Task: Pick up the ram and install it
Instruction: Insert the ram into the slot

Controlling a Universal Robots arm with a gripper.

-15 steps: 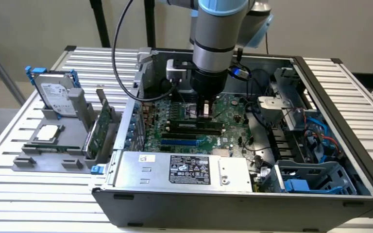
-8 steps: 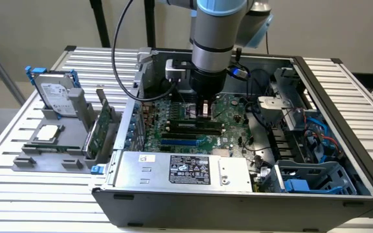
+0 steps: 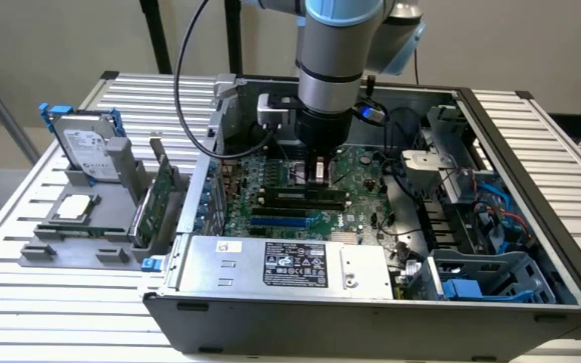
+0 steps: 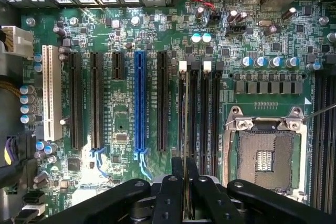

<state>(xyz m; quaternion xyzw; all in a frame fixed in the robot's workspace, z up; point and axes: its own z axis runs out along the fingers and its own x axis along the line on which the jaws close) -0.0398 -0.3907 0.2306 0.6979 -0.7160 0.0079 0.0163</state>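
My gripper hangs low inside the open PC case, over the motherboard and its memory slots. In the wrist view the black fingers are shut on the ram. The ram shows edge-on as a thin line running away from the gripper. That edge lines up with a black memory slot that has a white latch at its far end. Whether the ram touches the slot I cannot tell; its green face and chips are hidden.
A grey fixture at the exterior view's left holds a hard drive, a CPU and a green expansion card. The power supply is at the case's near side. A blue slot and the open CPU socket flank the memory slots.
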